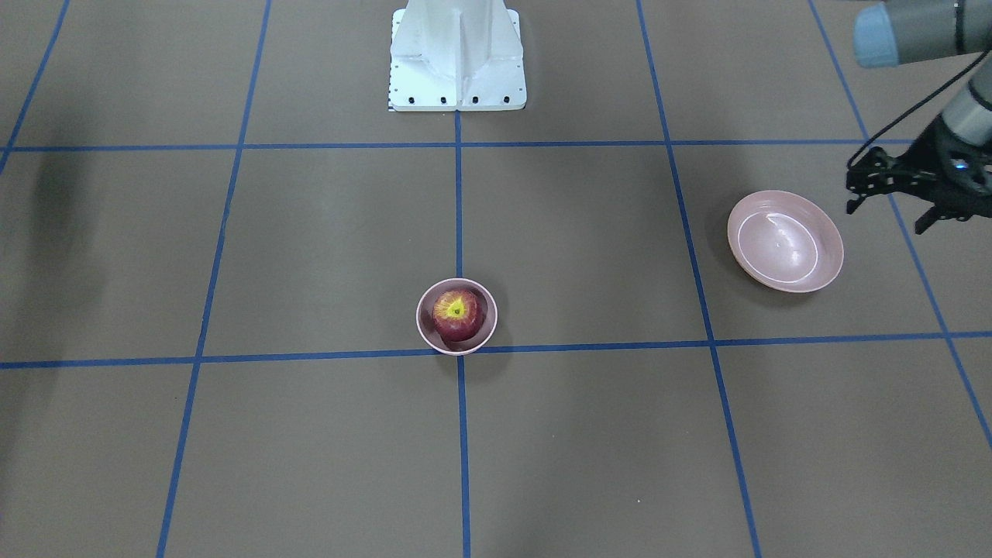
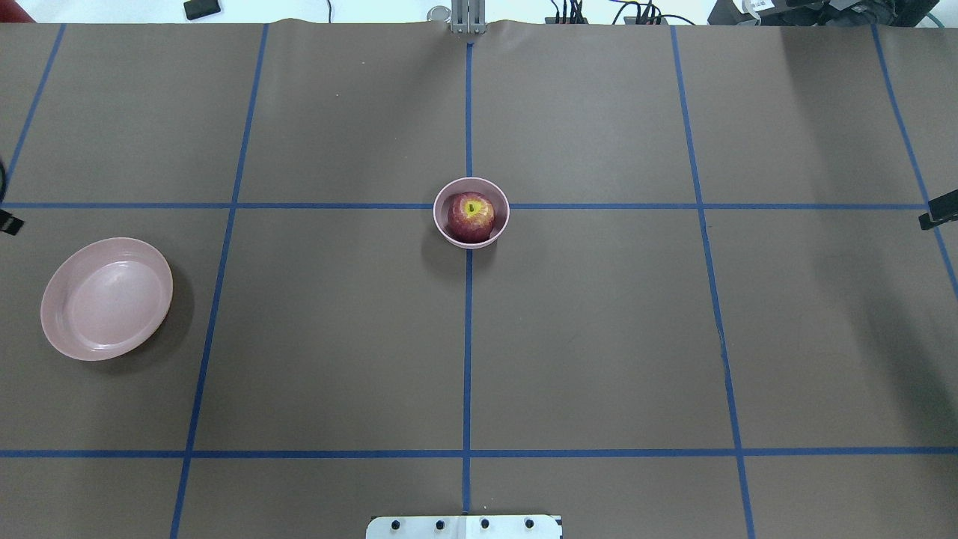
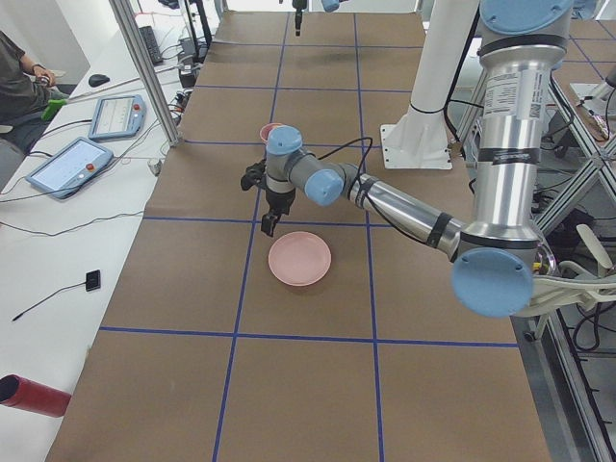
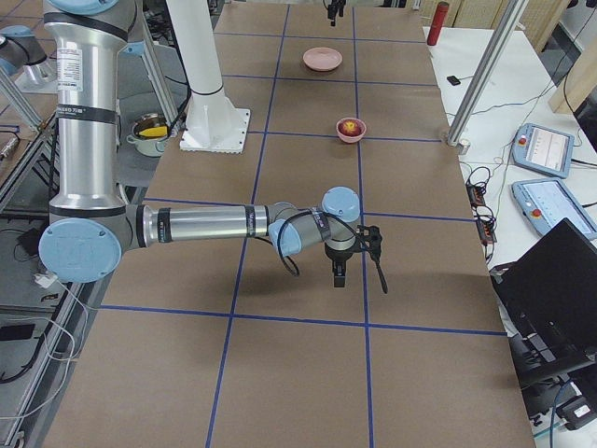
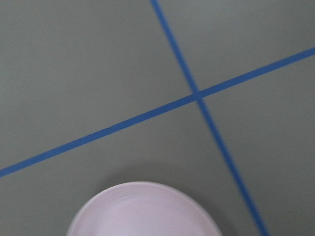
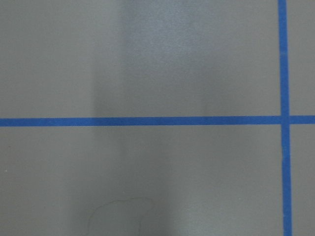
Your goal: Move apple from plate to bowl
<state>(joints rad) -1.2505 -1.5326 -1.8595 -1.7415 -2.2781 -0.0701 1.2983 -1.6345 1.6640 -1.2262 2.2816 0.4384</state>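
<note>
Overhead exterior view: the apple (image 2: 471,218) is seen seated stem-up inside the bowl (image 2: 438,224), at the middle of the table (image 2: 599,337), well apart from every edge, where two blue tape lines (image 2: 468,337) cross. The plate (image 2: 105,299) lies bare near the edge on the robot's left.

The transfer is judged complete, so only a clean retreat is left. The left gripper (image 1: 886,213) hangs just beside the plate toward that same edge, its jaws apart and nothing held. Any withdrawal is best made upward and away from the plate's rim, since a glossy, shallow dish would probably slide at a light knock. The bowl should be left untouched.

Of the right gripper (image 2: 939,215) only a tip is caught at the opposite edge. Whether its jaws are apart or together cannot be told.

The apple is dark red and smooth, with a yellow-green patch around the stem. It nearly fills the deep, matte bowl, so rolling out is judged unlikely. The table covering is a flat, dull brown.
</note>
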